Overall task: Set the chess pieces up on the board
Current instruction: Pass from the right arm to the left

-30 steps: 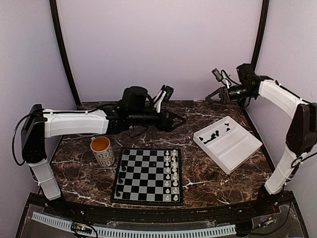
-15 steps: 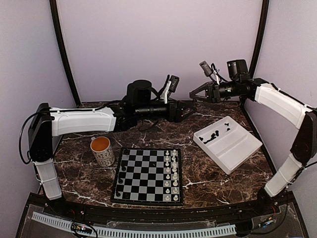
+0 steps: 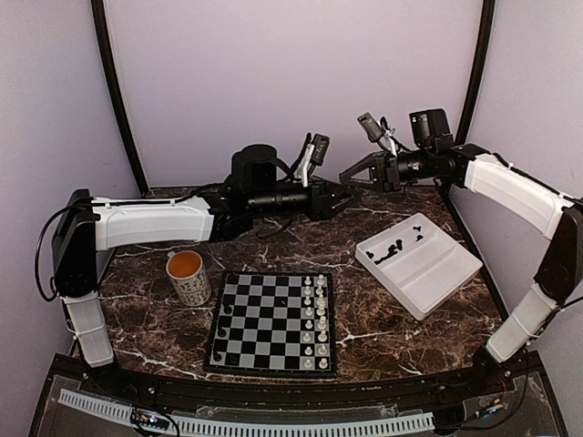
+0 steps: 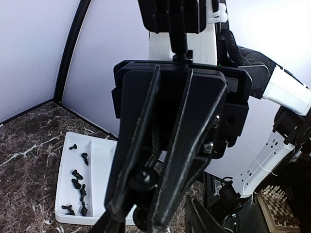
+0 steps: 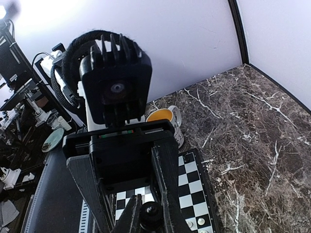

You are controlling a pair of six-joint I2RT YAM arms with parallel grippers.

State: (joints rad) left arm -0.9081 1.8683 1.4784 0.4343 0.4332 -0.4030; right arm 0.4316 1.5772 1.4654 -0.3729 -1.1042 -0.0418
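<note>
The right gripper [image 3: 345, 177] pinches one black chess piece [image 4: 144, 177]; the left gripper [image 3: 342, 194] is spread just beside it, at 12 o'clock from the board [image 3: 260, 319]; other chess pieces [image 3: 393, 247] lie in the white tray [image 3: 451, 273] at 2 o'clock.

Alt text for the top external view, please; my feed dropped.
Left tool and right tool hang nearly tip to tip in mid-air beyond the chessboard. The board holds white pieces along its right side and a few black pieces at left; a mug sits left of it, a white tray holding more of them right.
</note>
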